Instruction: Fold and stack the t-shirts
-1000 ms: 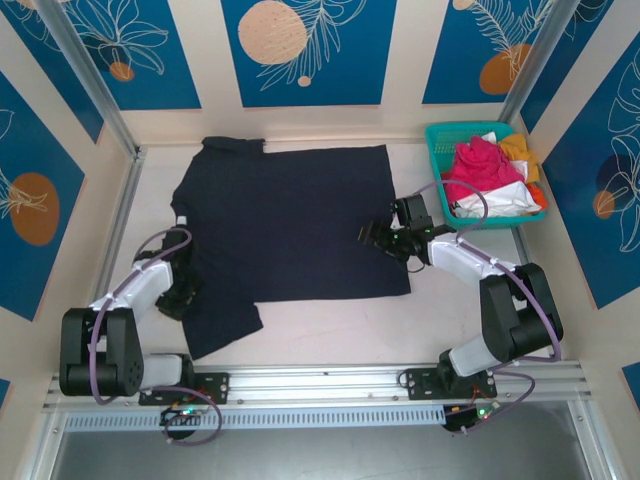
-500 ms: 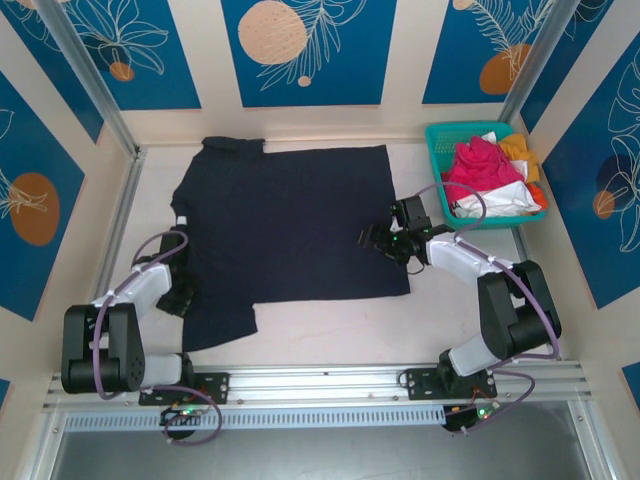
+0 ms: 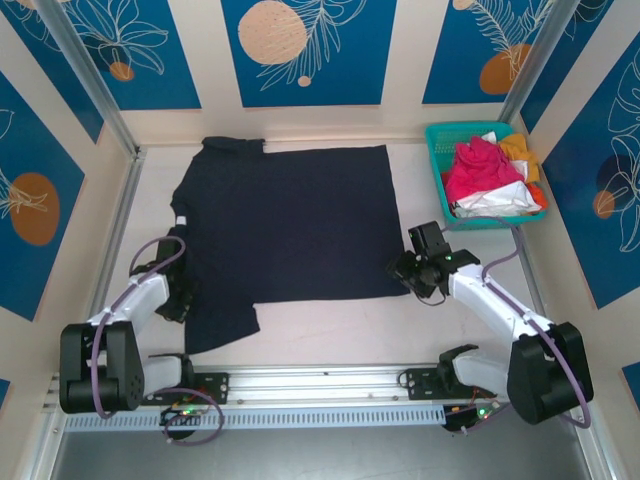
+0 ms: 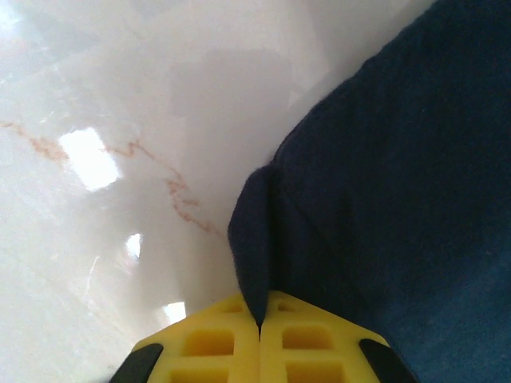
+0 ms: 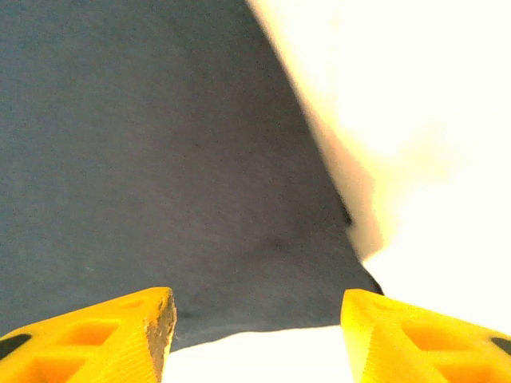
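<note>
On the tabletop (image 3: 330, 330) the navy t-shirt (image 3: 285, 225) lies spread flat, the left claw (image 4: 259, 319) clamped on its near-left edge and the right claw (image 5: 255, 319) hovering, jaws apart, over its near-right corner; the first fold is being set up, so the right claw probably needs to close there next.

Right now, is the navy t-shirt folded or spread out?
Spread out: the navy t-shirt lies flat across the table, its sleeve extended.
</note>
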You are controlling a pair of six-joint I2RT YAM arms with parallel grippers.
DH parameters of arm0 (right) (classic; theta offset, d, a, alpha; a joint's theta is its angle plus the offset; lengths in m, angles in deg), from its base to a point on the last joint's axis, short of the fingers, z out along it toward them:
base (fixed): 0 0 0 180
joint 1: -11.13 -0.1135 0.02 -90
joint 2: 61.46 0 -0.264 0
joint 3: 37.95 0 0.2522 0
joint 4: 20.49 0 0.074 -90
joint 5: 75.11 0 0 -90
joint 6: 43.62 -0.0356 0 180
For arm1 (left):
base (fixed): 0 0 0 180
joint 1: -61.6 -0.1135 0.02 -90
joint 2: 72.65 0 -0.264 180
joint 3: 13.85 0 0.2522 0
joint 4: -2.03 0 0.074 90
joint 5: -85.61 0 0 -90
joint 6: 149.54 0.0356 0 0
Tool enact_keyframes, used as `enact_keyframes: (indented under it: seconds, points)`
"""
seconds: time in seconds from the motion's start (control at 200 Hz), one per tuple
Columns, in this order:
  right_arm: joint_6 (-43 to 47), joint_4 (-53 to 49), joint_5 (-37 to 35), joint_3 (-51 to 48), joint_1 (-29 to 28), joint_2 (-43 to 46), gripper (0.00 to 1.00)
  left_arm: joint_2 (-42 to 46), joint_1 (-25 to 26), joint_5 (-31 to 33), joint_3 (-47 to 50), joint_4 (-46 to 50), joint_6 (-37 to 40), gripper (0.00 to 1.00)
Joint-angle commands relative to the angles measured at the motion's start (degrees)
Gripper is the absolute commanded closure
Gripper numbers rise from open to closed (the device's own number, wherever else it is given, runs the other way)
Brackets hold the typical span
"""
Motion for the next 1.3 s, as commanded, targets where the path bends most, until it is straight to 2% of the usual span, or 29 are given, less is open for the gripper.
enact_keyframes:
  seconds: [0.0,0.115,0.39,0.5,0.575,0.68,0.765,0.905,0.995,1.055,1.185,1.295]
  points:
    - [-4.8,-4.5,0.2,-1.0,0.5,-0.5,0.46,0.7,-0.7,-0.8,1.4,4.4,1.0,1.0]
    - [-5.9,-3.0,1.4,-0.6,0.5,-3.1,0.49,0.5,-0.7,-0.6,1.1,4.5,1.4,1.0]
    - [-6.8,2.7,2.8,-0.9,1.0,-8.7,0.5,0.2,-0.7,-1.4,1.2,4.0,1.6,1.0]
    - [-7.1,4.0,3.1,-1.2,1.0,-10.0,0.55,0.6,-0.7,-1.4,1.4,4.3,1.6,1.0]
    - [-7.5,4.1,2.8,-1.7,1.1,-10.1,0.64,0.9,-0.7,-1.4,1.5,4.4,1.5,1.0]
    - [-8.1,3.5,1.9,-2.4,1.2,-8.8,0.87,1.4,-0.7,-1.3,1.3,4.9,1.5,1.0]
    - [-8.1,2.7,1.0,-3.0,1.4,-7.0,1.0,2.4,-0.7,-1.0,1.3,5.5,1.5,1.0]
    - [-8.2,1.0,0.3,-3.6,1.5,-4.0,1.0,4.1,-0.7,-0.2,1.1,6.3,1.8,1.0]
    - [-8.0,-0.1,0.4,-4.0,1.5,-2.3,0.67,4.7,-0.7,0.0,0.9,6.7,1.9,1.0]
    - [-8.0,-0.1,0.6,-4.9,1.4,-1.2,0.57,4.9,-0.7,0.0,0.8,6.8,1.9,1.0]
    - [-8.5,0.0,0.9,-6.8,1.7,-0.5,0.56,5.1,-0.7,-0.1,0.9,6.9,2.0,1.0]
    - [-9.2,2.1,2.3,-8.0,2.2,-1.5,0.64,5.2,-0.7,-0.1,0.8,7.0,2.0,1.0]
